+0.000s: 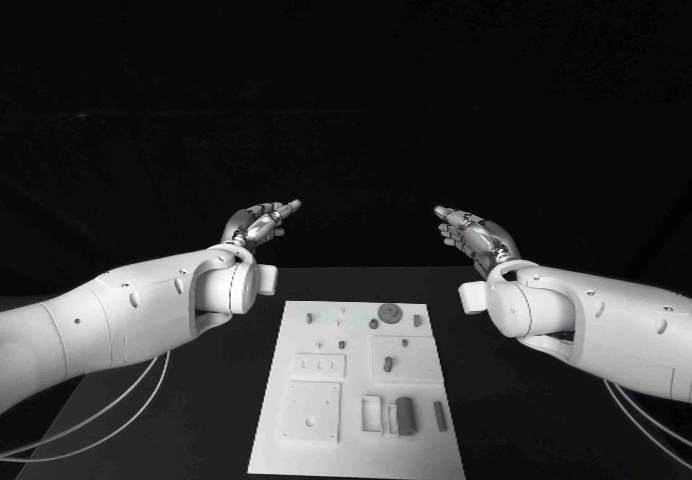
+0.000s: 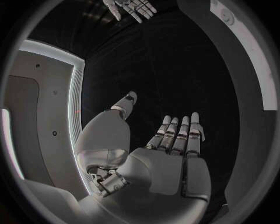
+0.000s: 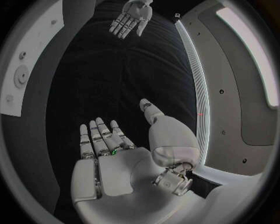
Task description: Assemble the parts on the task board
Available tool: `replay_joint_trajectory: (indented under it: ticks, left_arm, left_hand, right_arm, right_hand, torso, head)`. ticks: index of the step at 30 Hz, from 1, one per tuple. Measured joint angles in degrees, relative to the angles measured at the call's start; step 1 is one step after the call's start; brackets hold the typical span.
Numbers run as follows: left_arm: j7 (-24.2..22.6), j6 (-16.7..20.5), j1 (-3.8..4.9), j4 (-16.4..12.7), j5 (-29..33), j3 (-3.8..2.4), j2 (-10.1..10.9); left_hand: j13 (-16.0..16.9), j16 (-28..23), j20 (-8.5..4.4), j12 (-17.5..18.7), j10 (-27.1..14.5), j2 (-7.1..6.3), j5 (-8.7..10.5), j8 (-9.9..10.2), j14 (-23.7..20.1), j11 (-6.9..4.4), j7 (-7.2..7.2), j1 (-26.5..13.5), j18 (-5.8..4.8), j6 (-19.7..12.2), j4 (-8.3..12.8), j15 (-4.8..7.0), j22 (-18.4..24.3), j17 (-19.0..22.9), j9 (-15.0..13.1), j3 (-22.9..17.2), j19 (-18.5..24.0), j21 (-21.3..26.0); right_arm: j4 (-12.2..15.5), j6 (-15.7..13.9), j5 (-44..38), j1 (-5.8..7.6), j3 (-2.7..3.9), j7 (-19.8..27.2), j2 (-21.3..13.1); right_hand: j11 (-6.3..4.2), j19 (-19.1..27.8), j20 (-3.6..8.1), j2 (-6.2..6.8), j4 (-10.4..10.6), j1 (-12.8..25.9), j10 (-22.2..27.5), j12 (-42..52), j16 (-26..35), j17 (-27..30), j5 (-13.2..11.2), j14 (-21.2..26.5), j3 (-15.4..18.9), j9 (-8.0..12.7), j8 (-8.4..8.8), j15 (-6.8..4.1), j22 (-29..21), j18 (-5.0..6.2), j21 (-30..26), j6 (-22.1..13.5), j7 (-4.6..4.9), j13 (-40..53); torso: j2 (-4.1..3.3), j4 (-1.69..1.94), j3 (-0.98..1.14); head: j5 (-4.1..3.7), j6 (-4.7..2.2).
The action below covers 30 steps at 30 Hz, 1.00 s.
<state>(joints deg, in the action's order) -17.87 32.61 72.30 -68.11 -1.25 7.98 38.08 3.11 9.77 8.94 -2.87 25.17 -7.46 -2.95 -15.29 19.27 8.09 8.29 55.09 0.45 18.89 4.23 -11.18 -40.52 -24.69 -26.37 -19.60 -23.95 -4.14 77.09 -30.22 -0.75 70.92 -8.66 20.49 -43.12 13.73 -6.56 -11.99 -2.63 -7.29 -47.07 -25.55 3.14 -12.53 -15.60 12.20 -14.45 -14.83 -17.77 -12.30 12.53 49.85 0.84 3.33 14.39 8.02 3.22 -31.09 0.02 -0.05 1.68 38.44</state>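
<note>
The white task board (image 1: 361, 390) lies flat in the middle of the black table. Several small grey parts (image 1: 405, 415) rest on it, spread over the board, and a round one (image 1: 391, 312) sits near its far edge. My left hand (image 1: 261, 224) is raised above the table beyond the board's far left corner, fingers straight and apart, holding nothing. My right hand (image 1: 473, 232) is raised beyond the far right corner, likewise spread and empty. The left wrist view shows the left hand (image 2: 169, 140) with flat palm; the right wrist view shows the right hand (image 3: 111, 140) the same.
The black table (image 1: 173, 420) stretches on both sides of the board. White cables (image 1: 87, 425) hang under my left arm and more (image 1: 649, 430) under the right. The other hand appears far off in each wrist view (image 2: 129, 7) (image 3: 131, 16).
</note>
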Motion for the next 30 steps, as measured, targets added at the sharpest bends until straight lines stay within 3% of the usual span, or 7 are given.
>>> replay_joint_trajectory:
  ticks: [7, 14, 16, 17, 21, 25, 30]
  left_arm:
    - [6.1, -6.9, 3.29, 6.1, -1.2, 1.97, -1.9]
    - [8.8, -9.8, 3.67, 6.9, -1.9, 2.2, -2.1]
    - [8.9, -10.8, 4.04, 6.7, -2.1, 5.02, -2.0]
    - [8.9, -11.3, 3.72, 6.5, -2.2, 5.68, -1.7]
    - [9.3, -13.6, 3.18, 5.0, -2.7, 5.86, 0.5]
    - [9.2, -15.0, 3.58, 2.1, -3.1, 5.63, 2.5]
    - [9.1, -16.4, 3.49, -2.9, -3.7, 5.73, 5.3]
  left_hand:
    - [0.3, 1.6, -0.28, -0.4, 2.4, 0.19, -0.1, -1.0, 2.8, 0.56, 0.27, 1.3, 0.01, 1.2, 0.1, -0.29, -1.5, -2.6, -1.5, -0.2, -1.2, -0.5]
    - [1.5, 4.7, -1.42, -2.8, 11.9, 1.58, -0.1, -3.2, 8.3, 2.06, 0.49, 1.7, 0.0, 5.6, 1.5, -0.96, -1.8, -5.4, -3.1, 1.1, -4.6, -1.8]
    - [2.0, 6.2, -2.02, -4.1, 15.4, 2.43, -0.1, -4.0, 11.6, 2.57, 0.65, 2.1, 0.0, 8.3, 2.5, -1.16, -1.8, -5.7, -3.2, 1.6, -6.9, -2.5]
    - [2.2, 7.0, -2.22, -4.7, 16.9, 2.7, -0.1, -4.4, 13.3, 2.79, 0.77, 2.3, 0.15, 9.3, 2.9, -1.16, -1.9, -5.9, -3.2, 1.6, -8.5, -3.1]
    - [3.9, 10.3, -2.94, -9.3, 27.3, 4.66, -6.93, -7.7, 21.7, 2.69, 1.67, 4.3, 3.21, 18.1, 5.6, -0.27, -2.1, -6.9, -3.7, -1.1, -15.9, -5.6]
    - [4.1, 12.6, -4.37, -9.9, 31.3, 4.53, -6.4, -8.0, 28.6, 1.73, 2.42, 6.1, 4.47, 21.5, 8.1, 2.03, -1.7, -8.1, -2.2, -5.4, -22.1, -7.1]
    - [4.0, 12.5, -5.21, -9.5, 33.2, 3.55, -4.53, -7.7, 30.1, 0.98, 2.73, 7.0, 4.47, 22.6, 11.3, 2.54, -1.0, -8.6, -1.1, -7.1, -24.0, -7.1]
  right_arm:
    - [-5.7, 11.1, -1.2, 4.64, -3.37, -6.2, 0.7]
    - [-7.9, 17.9, -2.1, 6.34, -4.57, -10.1, 0.9]
    - [-11.2, 18.3, -7.2, 5.61, -4.54, -10.3, 2.5]
    - [-12.4, 18.3, -9.9, 5.22, -4.54, -10.4, 2.9]
    - [-14.4, 18.2, -20.5, 4.51, -4.72, -11.7, 4.0]
    - [-14.5, 18.6, -29.0, 4.46, -4.6, -13.3, 4.7]
    - [-12.2, 19.7, -40.2, 4.42, -4.6, -15.8, 4.8]
  right_hand:
    - [0.46, -0.7, -0.72, -0.14, -2.0, -2.1, -3.5, 0.6, -1.6, -1.3, 0.2, -2.0, -0.6, -1.4, -1.62, 0.47, 3.4, 0.0, 0.5, 1.7, 0.14, 0.4]
    - [0.78, -4.3, -0.68, 0.72, -5.3, -4.9, -8.9, 1.7, -4.8, -3.8, 0.2, -6.8, -1.9, -3.9, -4.61, 1.15, 12.6, 0.01, 2.1, 5.8, 0.42, 0.9]
    - [0.86, -6.5, -0.42, 0.99, -6.3, -6.0, -10.9, 2.4, -5.9, -4.5, 0.2, -8.8, -2.8, -4.5, -5.64, 1.33, 16.4, 0.03, 2.7, 7.6, 0.54, 1.1]
    - [0.82, -7.5, -0.28, 1.18, -6.7, -6.4, -11.9, 2.7, -6.3, -4.7, 0.2, -9.7, -3.0, -4.7, -6.03, 1.37, 17.7, 0.22, 3.0, 8.4, 0.61, 1.1]
    - [0.22, -13.2, 0.34, 1.98, -8.1, -8.4, -17.0, 4.2, -8.9, -5.8, 0.2, -15.3, -4.3, -5.5, -7.99, 0.62, 21.3, 2.24, 4.2, 12.6, 0.93, 1.7]
    - [-1.32, -19.6, 0.84, 2.56, -9.0, -10.4, -23.1, 6.1, -11.3, -7.1, 0.2, -21.7, -5.2, -6.2, -9.68, -0.95, 22.8, 4.63, 4.9, 17.4, 1.36, 2.8]
    - [-3.46, -26.5, 1.33, 2.86, -9.3, -12.7, -29.7, 7.9, -13.6, -8.9, 0.2, -28.7, -6.2, -6.7, -10.33, -3.14, 23.2, 7.16, 5.8, 21.4, 1.98, 4.7]
  torso:
    - [0.0, 0.0, 0.0]
    - [0.01, 0.0, 0.01]
    - [0.03, -0.01, 0.01]
    - [0.03, 0.0, 0.0]
    - [0.03, -0.06, -0.03]
    - [-0.15, -0.27, -0.05]
    - [-0.75, -0.43, 0.08]
  head:
    - [0.01, 0.03]
    - [0.01, 0.03]
    - [0.04, 0.21]
    - [0.05, 0.27]
    - [0.14, 0.43]
    - [0.27, 0.4]
    - [0.47, 0.27]
